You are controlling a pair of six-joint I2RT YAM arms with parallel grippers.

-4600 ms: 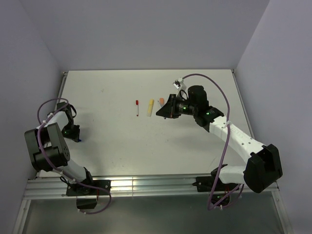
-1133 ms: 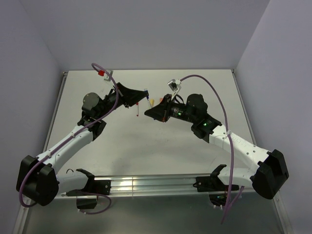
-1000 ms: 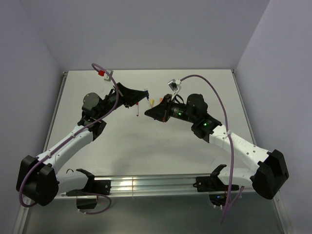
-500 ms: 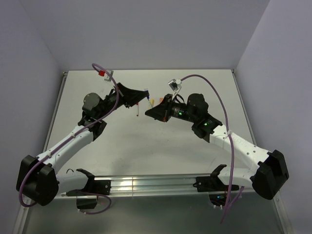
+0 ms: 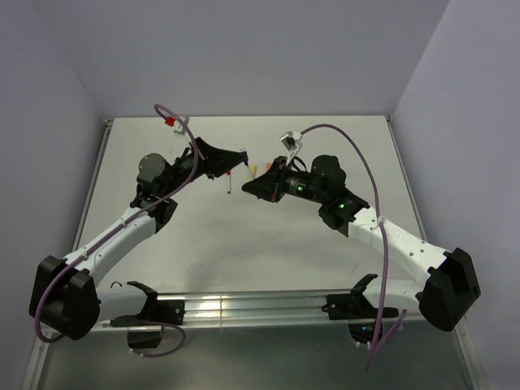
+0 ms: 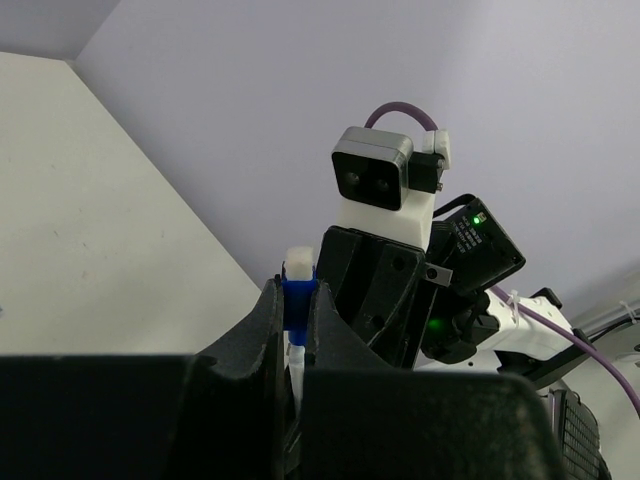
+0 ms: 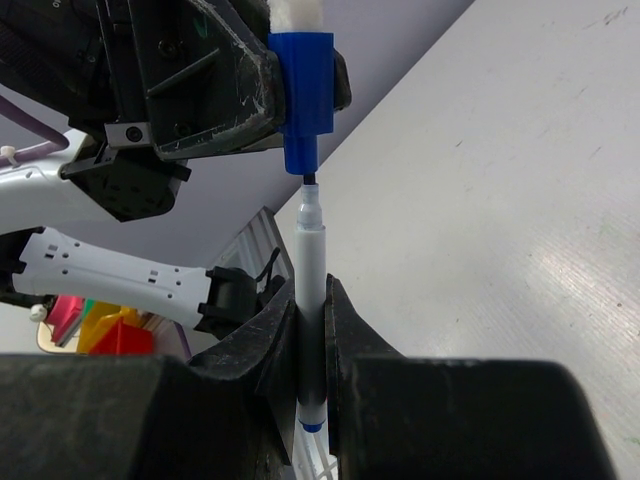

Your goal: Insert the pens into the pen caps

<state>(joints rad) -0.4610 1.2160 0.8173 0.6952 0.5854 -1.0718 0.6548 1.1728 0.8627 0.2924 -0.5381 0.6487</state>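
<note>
Your right gripper is closed tight on the pen, low on its thin barrel, so a long part stands free above the fingers. Your left gripper is almost fully closed too, and it pinches the cap by its sides, with the mouth turned toward the pen. Both things are held in the air between the two arms, above the far half of the table. The dark tip is just at the mouth of the cap; if it is already a little inside, I cannot tell.

I judge both parts to be very light, of hard and smooth plastic, so weight is no trouble but slipping is. When you push, the slim barrel may slide back between the pads or tilt, and its free part may bend a little. A hold nearer to the tip would be stiffer. The cap is tiny, so keep the grip on its sides and leave the mouth free.

The pen is a slim white tube with a narrower neck, a dark point and a blue band near its back end. The cap is dark blue, narrower at the mouth, with a white piece on its closed end
</note>
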